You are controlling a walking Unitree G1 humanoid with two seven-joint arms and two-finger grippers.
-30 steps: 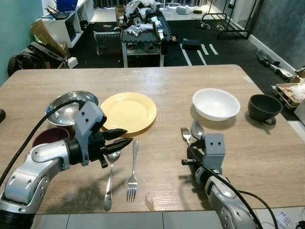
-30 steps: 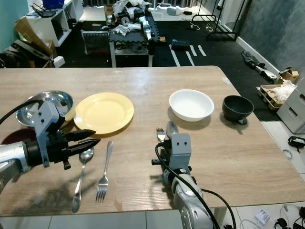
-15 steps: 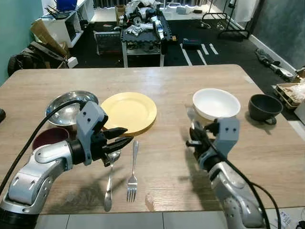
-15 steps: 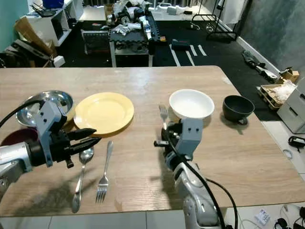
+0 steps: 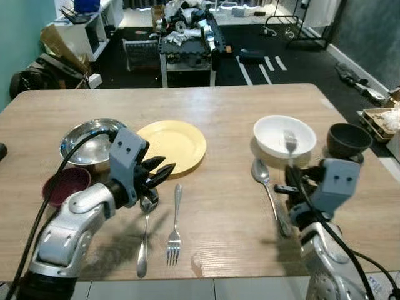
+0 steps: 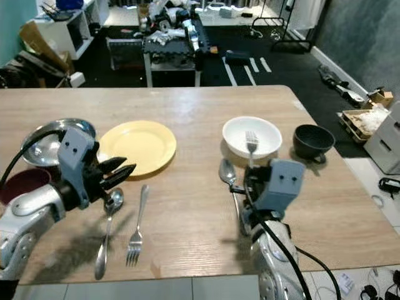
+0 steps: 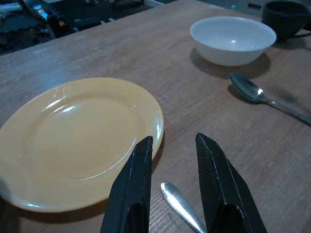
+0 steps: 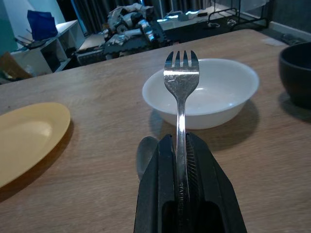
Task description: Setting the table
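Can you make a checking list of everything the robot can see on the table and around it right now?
Surface: wooden table, bare in the middle.
Job's things: yellow plate; white bowl; dark cup; spoon lying by the bowl; second spoon and a fork lying below the plate; metal bowl; dark red bowl.
Clutter: small black object at the table's left edge.
Grippers: left gripper open, over the second spoon's bowl end; right gripper shut on another fork, tines pointing at the white bowl.
Cables: black cable along the left arm.
Surroundings: cluttered cart, shelves, dark floor.
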